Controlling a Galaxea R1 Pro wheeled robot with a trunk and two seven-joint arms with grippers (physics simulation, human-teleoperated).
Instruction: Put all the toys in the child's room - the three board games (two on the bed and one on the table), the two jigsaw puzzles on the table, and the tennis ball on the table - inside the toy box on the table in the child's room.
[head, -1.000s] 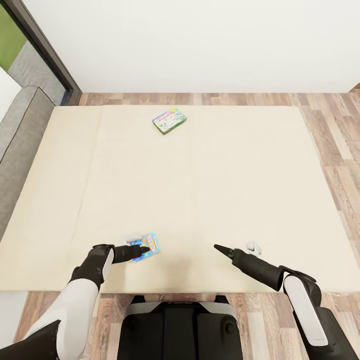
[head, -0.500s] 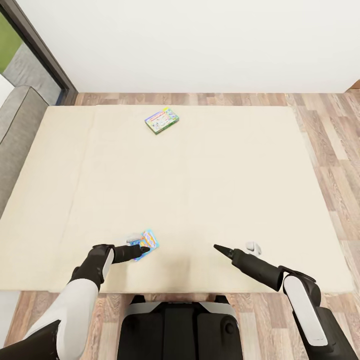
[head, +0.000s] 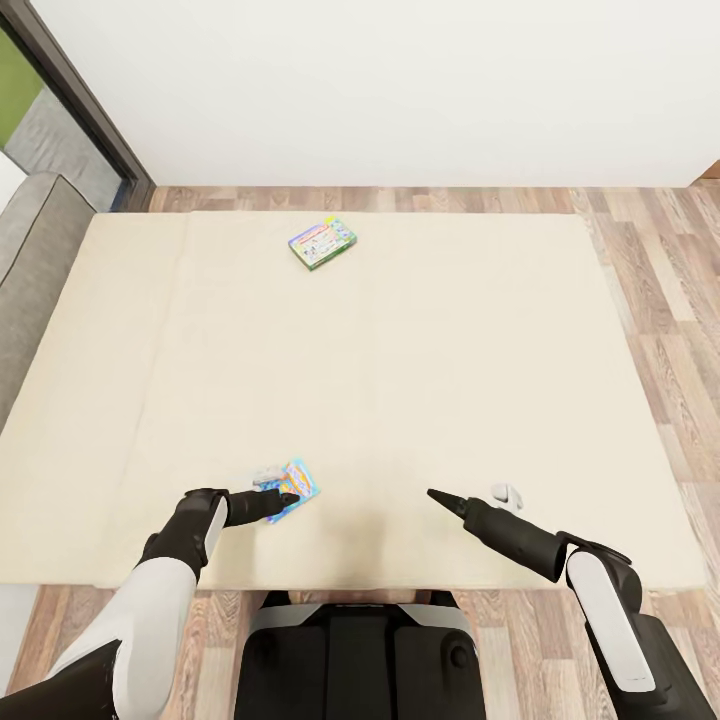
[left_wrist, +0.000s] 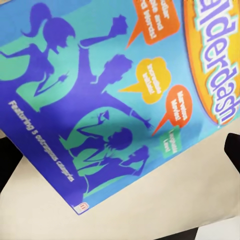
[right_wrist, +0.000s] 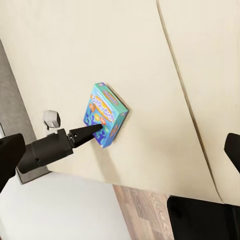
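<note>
Lighting in your head view is even, bright and diffuse, with no evident source direction. The white wall renders flat, without glare. The bed shows faint tonal banding and only soft, weak shadows: a pale one under the far board game, and slight darkening beneath the left gripper. Straight edges bow near the frame borders, so you have wide-angle distortion. In your left wrist view the blue board game is very close and its print reads soft. Your right wrist view is sharper, with a faint shadow beside the box.
</note>
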